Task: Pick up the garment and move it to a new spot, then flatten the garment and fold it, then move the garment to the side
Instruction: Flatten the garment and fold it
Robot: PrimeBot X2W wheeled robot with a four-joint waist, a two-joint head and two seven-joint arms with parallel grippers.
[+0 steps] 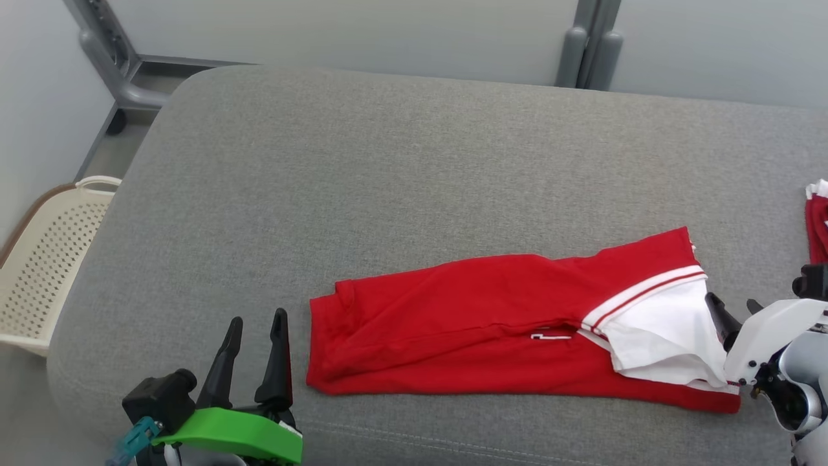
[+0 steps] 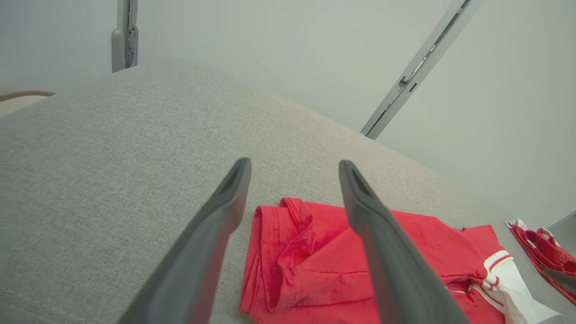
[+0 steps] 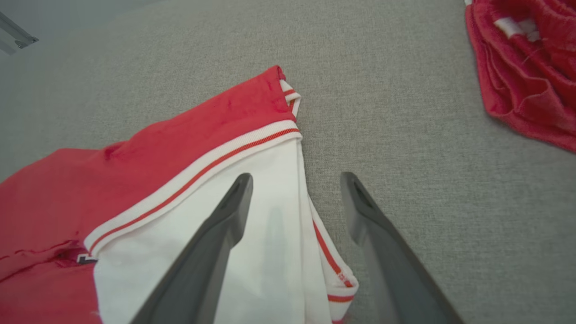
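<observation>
Red garment [image 1: 491, 330] lay folded into a long strip on the grey cushion [image 1: 388, 162]. Left gripper [image 1: 257, 317] sat just off its hem end, right gripper [image 1: 732, 301] at the white collar end; both spread apart, empty.

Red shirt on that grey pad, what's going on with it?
A two-armed robot is partway through folding it. The red shirt lies on the grey pad, folded into a long strip. The left gripper is open beside the shirt's left end. The right gripper is open at its white end. Neither holds anything.
</observation>
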